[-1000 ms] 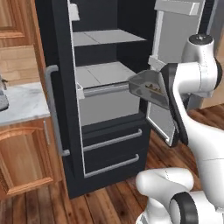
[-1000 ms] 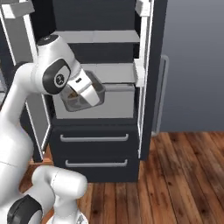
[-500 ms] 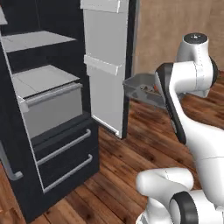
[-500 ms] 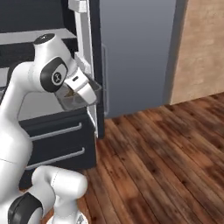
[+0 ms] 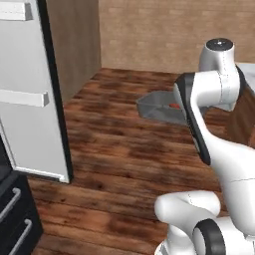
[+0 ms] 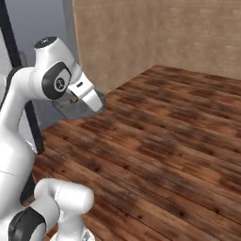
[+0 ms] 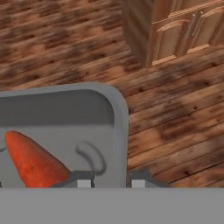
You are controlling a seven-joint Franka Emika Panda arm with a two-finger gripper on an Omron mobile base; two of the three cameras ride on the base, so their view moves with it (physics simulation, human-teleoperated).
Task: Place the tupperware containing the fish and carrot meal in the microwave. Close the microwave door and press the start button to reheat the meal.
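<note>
The tub [image 7: 65,127] is in the jaws' grasp: in the hand view the two tips [image 7: 108,179] pinch its rim at 6 o'clock, one inside, one outside. It hangs level over wood floor [image 5: 119,154], out in front of the arm. Carrying is underway; loading, closing the door and pressing start all remain. The tub is grey, round-cornered, holding an orange carrot [image 7: 33,159] and a pale curl.
</note>
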